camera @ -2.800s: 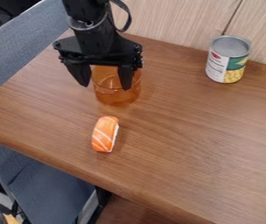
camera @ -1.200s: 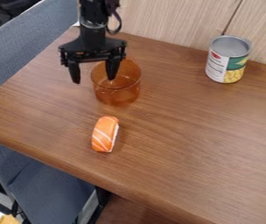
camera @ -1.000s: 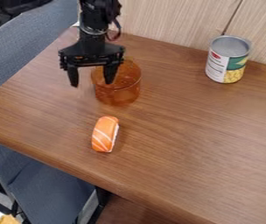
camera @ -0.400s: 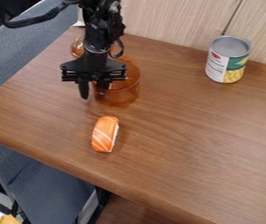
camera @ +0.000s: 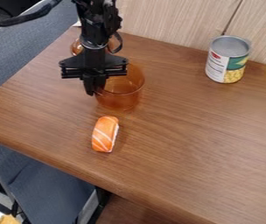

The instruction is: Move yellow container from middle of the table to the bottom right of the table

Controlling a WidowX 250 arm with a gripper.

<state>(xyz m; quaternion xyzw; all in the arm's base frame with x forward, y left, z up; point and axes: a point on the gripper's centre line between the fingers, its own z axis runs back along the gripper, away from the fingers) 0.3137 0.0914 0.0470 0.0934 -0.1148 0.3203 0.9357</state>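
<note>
End effector (camera: pixel 95 91): hanging over the far-left part of the worktop (camera: pixel 199 144), its two fingers drawing nearly together and apparently pinching the left wall of the amber container at the rim.
Arm (camera: pixel 94 28): coming in from the far edge, standing upright above the grip and slightly left of the container.
Amber container (camera: pixel 122 94): sitting left of the middle and towards the far side, open side facing up; it is looking more orange than yellow.
Handling: probably behaving as a light, stiff, thin-walled cup, likely smooth and a little slippery; whether it is glass or plastic, I cannot tell, so treating it as fragile is making sense.
Hold: pinching one side wall is suiting a cup this wide; with the weight lying off to the right of the fingers, it could be swinging or tipping once raised, so a firm, deep bite is helping more than a hard squeeze.
Sushi piece (camera: pixel 105 134): lying just on the near side of the container, close to the straight way out.
Can (camera: pixel 228 59): standing upright at the far right, well apart.
Second amber piece (camera: pixel 75 47): showing beyond the arm at the far left, partly hidden.
Next move: calling for a gentle lift clear of the sushi piece, then carrying to the near right and lowering level.
</note>
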